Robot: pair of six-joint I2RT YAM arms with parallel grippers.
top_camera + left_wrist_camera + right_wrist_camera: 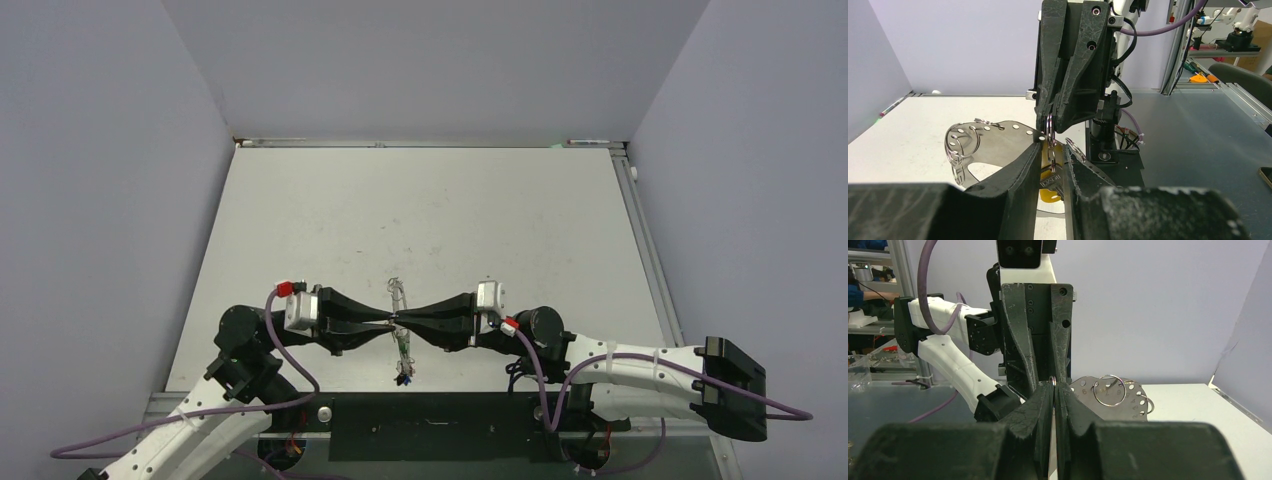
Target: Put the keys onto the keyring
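the stiff, slippery keyring [1050, 142] is pinched in the fully closed right end effector [1054, 388]; the left end effector [1053, 148] is narrowly parted around a light key [1049, 182], best taken by its flat head; a firm grip cannot be told.

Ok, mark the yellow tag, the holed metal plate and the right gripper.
yellow tag [1049, 195]: left wrist view, its visible lower part.
holed metal plate [998, 144]: left wrist view, bare middle face.
right gripper [1050, 131]: left wrist view, midway between its fingertips.

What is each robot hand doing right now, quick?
Left gripper: jaws nearly closed around a key with a yellow tag; a firm grip cannot be told.
Right gripper: closed, pinching a thin metal ring.
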